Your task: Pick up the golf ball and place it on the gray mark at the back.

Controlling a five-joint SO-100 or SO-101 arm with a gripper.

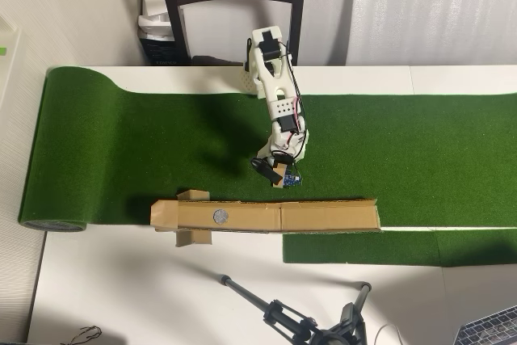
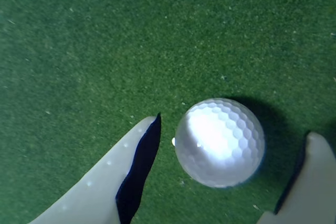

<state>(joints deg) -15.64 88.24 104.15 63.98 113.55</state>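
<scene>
From overhead you lose the golf ball [image 2: 219,142] beneath the arm [image 1: 276,94]. Your wrist view shows it white and dimpled on the turf [image 2: 105,51], between the spread-apart gripper [image 2: 233,142] fingers, seemingly untouched.

golf ball [image 2: 219,142] hidden overhead beneath gripper [image 1: 276,174]

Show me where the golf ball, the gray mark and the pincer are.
golf ball [image 2: 219,142]: wrist view, middle of its dimpled face.
gray mark [image 1: 220,216]: overhead view, centre of the round spot on the cardboard.
pincer [image 2: 231,153]: wrist view, midway between its open fingertips.
</scene>
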